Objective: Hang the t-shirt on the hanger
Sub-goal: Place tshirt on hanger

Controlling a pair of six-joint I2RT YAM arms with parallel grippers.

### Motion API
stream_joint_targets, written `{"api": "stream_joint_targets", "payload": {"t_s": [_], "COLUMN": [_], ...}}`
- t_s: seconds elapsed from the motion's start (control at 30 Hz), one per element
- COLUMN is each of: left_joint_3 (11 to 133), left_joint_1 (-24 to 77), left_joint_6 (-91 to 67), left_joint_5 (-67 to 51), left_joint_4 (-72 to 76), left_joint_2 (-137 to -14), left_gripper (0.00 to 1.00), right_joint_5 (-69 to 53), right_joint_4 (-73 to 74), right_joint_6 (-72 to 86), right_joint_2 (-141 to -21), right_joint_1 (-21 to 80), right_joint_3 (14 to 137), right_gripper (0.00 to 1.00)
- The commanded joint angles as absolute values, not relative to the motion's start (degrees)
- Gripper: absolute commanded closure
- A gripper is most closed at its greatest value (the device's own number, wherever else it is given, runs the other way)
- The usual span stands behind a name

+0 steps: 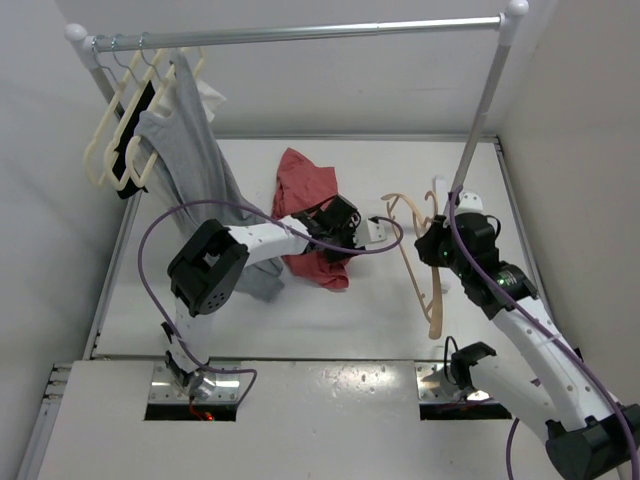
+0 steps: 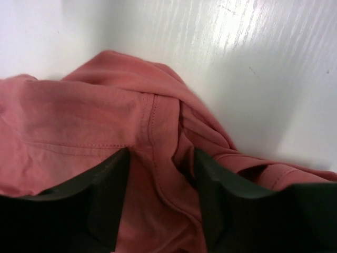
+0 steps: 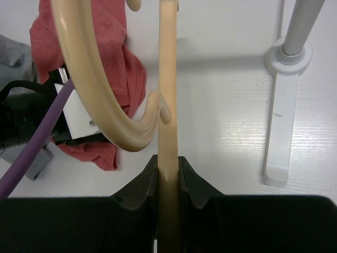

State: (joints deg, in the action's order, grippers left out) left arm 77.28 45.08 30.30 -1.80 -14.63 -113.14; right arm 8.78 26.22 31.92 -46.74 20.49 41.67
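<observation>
So, one white bench (image 1: 350, 320) with one clothes rack (image 1: 300, 33) on it, where one grey garment (image 1: 190, 150) hangs next to two cream hangers (image 1: 100, 150) that I can make out. The one t-shirt (image 1: 300, 180) is crumpled mid-bench under the left claw (image 2: 160, 174), whose fingers sit partly apart astride a fold, can't tell if it's pinched. The one hanger (image 1: 437, 290) is clamped tight in the right claw (image 3: 168, 174), near the right rack post.

Metal clothes rail (image 1: 300, 33) over a white table (image 1: 330, 315), cream hangers (image 1: 108, 150) bunched at the rail's left end, grey garment (image 1: 190, 150) hanging from the rail beside them.
</observation>
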Motion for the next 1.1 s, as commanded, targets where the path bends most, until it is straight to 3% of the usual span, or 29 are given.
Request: {"api": "stream_joint_targets", "payload": {"t_s": [0.0,0.1,0.17,0.27,0.47,0.63,0.77,1.0,1.07], "left_joint_3": [79.6,79.6,79.6,80.9,80.4,77.4,76.9,78.9,78.9], "left_joint_1": [45.5,44.4,43.5,41.9,41.4,41.4,41.4,42.0,42.0], "left_joint_6": [28.5,28.5,28.5,27.9,27.2,27.9,28.4,26.2,26.2], "left_joint_5": [-1.4,-1.4,-2.5,-4.5,-10.5,-10.6,-10.0,-10.2,-9.7], "left_joint_4": [-17.0,-17.7,-18.3,-21.1,-25.7,-26.3,-26.3,-26.3,-26.3], "left_joint_2": [-109.9,-109.3,-109.3,-108.6,-104.9,-104.3,-104.9,-107.4,-108.1], "left_gripper": [0.41,0.39,0.44,0.44,0.31,0.31,0.38,0.36,0.44], "right_joint_5": [7.8,7.3,6.8,6.8,6.2,5.6,5.1,5.1,4.6], "right_joint_4": [24.4,23.8,23.8,23.8,23.3,22.8,22.8,22.2,22.2], "right_joint_6": [31.2,30.7,30.7,30.7,29.6,28.5,27.9,27.9,27.4], "right_joint_2": [-45.6,-45.6,-45.6,-45.6,-45.6,-47.4,-48.0,-48.0,-48.5], "right_joint_1": [20.9,20.9,20.9,20.9,20.9,20.9,20.9,20.9,20.9], "right_joint_3": [41.5,41.5,41.5,41.5,41.5,42.6,42.6,42.6,42.6], "right_gripper": [1.00,1.00,1.00,1.00,1.00,1.00,1.00,1.00,1.00]}}
